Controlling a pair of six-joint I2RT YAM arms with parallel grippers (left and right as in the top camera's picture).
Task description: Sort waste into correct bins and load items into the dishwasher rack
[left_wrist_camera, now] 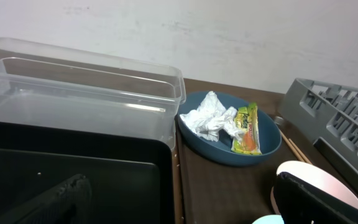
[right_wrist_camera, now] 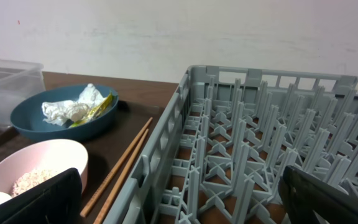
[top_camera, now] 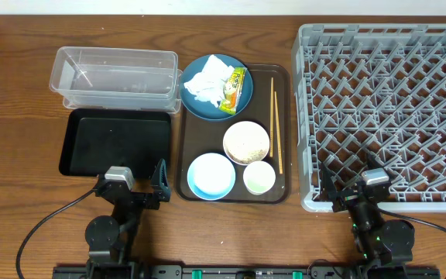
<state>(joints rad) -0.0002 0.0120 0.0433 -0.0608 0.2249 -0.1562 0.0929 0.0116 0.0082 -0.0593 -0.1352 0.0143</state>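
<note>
The left tool (top_camera: 133,186) and right tool (top_camera: 351,189) stand spread and empty at the desk's (top_camera: 18,116) near edge. The tissue (top_camera: 204,84) lies on the blue plate (top_camera: 207,111) toward the far edge; pinching its raised middle should spare the wrapper (top_camera: 235,89)

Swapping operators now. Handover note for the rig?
Left gripper: open, empty, at the near edge of the black tray.
Right gripper: open, empty, at the near edge of the rack.
Tissue and wrapper lie on the blue plate. Rice is in a bowl. The light blue bowl, cup and chopsticks are on the brown tray too.
Clear tub, black tray and rack hold nothing.
Done: nothing.
Left: bin the waste, rack the dishes.
</note>
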